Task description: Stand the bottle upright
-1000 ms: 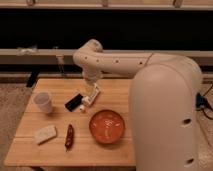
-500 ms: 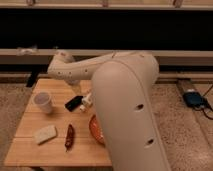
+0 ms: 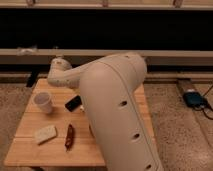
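Bottle can't be seen in camera view, probably behind the arm (image 3: 117, 110) that cuts across the bench (image 3: 25, 150), likely because it's reaching down there; end effector hidden behind it too, can't tell its state; white cup (image 3: 43, 101) and black block (image 3: 73, 103) sit left of it.

1 cup (image 3: 43, 101), 1 black block (image 3: 73, 103), 1 sponge (image 3: 45, 134), 1 reddish strip (image 3: 69, 136); gripper behind arm (image 3: 115, 100)

Camera looks down over the arm (image 3: 118, 100), which hides the fingers
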Available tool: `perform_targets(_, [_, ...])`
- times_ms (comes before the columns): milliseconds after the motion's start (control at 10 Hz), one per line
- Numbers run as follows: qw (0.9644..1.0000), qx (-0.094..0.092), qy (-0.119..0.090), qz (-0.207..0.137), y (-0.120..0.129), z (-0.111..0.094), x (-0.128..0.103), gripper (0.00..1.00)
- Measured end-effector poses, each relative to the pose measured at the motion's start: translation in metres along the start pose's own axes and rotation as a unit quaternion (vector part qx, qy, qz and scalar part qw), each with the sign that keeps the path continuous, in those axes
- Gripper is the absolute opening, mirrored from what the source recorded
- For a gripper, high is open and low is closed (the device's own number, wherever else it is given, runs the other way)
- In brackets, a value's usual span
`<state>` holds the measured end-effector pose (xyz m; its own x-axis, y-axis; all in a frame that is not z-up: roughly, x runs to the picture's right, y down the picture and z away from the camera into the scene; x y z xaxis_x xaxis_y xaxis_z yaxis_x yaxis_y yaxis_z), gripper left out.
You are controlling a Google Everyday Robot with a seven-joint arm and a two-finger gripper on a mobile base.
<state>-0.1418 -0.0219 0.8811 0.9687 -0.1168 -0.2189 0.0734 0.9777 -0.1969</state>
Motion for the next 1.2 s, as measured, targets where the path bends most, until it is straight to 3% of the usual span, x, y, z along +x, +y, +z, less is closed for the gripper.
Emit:
perform_targets(200, [0.9998,0.001,0.015,-0.012,0.008,0.004,0.009,0.80])
perform_targets(600, [0.9978,-0.006,0.037,-0.055,0.028,0.011,0.005,0.80])
perform_targets(1200, [0.9944,-0.028,0.048,-0.090,0.055,0.020,0.011,0.80])
